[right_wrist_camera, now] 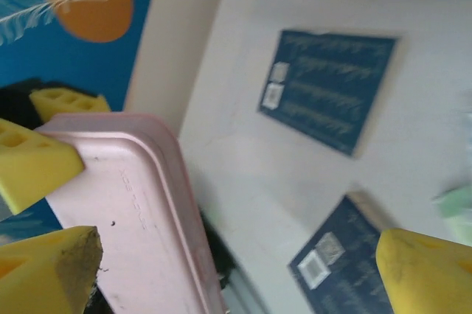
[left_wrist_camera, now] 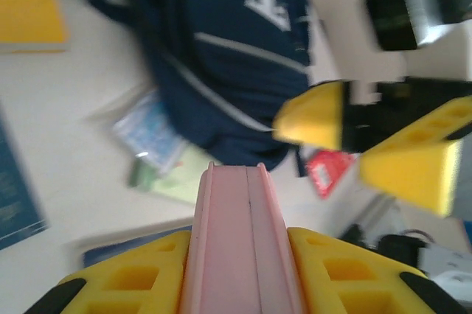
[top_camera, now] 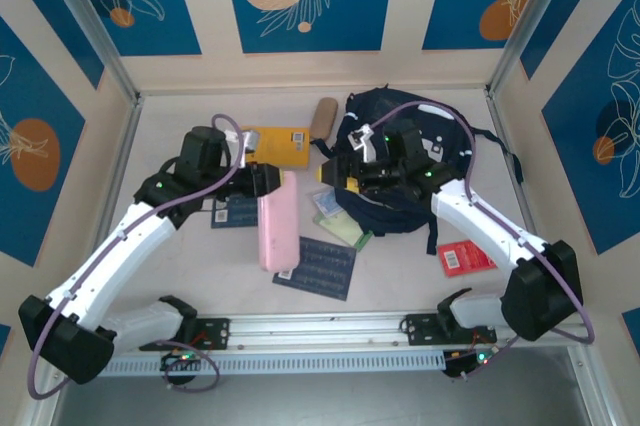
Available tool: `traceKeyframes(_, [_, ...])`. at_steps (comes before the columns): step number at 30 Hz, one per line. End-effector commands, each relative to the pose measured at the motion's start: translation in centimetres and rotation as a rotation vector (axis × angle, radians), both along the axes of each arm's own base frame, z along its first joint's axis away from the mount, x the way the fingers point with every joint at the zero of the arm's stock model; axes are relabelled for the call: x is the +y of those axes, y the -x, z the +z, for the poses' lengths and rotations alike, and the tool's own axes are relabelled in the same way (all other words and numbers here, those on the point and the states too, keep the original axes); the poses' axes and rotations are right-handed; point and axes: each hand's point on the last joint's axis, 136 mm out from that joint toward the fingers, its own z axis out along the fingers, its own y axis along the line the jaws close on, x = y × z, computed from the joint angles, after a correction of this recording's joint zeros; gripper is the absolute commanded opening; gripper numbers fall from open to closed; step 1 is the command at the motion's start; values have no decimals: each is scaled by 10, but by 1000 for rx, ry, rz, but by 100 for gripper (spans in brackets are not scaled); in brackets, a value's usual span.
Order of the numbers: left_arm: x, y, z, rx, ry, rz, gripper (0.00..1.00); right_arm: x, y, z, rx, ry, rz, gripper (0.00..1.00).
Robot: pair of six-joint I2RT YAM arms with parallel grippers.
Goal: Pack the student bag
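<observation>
We've got the student bag (top_camera: 390, 211) lying on the surface (top_camera: 400, 276), far and to the right, dark navy with pale stripes, its near edge under the right arm's wrist. Left of it the long pink case (top_camera: 277, 231) stretches near to far, and the left hand (top_camera: 268, 181) is clamped on its far end, yellow fingers hugging both sides. The right hand (top_camera: 338, 178) hangs just beside the case, spread wide, gripping nothing. A navy booklet (top_camera: 318, 268) lies near the case's near end. A yellow book (top_camera: 278, 146) sits farther back. A small red packet (top_camera: 465, 258) lies near right.
</observation>
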Motion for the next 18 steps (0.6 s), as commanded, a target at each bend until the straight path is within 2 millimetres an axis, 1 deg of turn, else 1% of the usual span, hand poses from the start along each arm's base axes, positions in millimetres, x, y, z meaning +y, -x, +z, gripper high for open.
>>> traceKeyframes(1, [-26, 11, 40, -47, 215, -144, 19, 19, 31, 24, 6, -169, 205, 97])
traceKeyframes(4, [-29, 14, 55, -69, 279, -155, 19, 24, 44, 28, -9, -217, 268, 95])
traceKeyframes(7, [-32, 15, 64, -61, 332, -166, 19, 27, 60, 34, -25, -278, 343, 93])
traceKeyframes(10, [-35, 13, 68, -47, 376, -168, 19, 33, 77, 43, -46, -333, 423, 92])
traceKeyframes(12, [-36, 12, 69, -38, 396, -165, 19, 37, 87, 48, -65, -353, 458, 87])
traceKeyframes(15, [-39, 10, 69, -22, 426, -166, 20, 38, 94, 56, -91, -379, 470, 69])
traceKeyframes(17, [-40, 8, 67, -13, 438, -165, 21, 37, 94, 60, -95, -390, 451, 52])
traceKeyframes(18, [-41, 7, 66, -8, 439, -164, 23, 36, 93, 61, -93, -394, 443, 45])
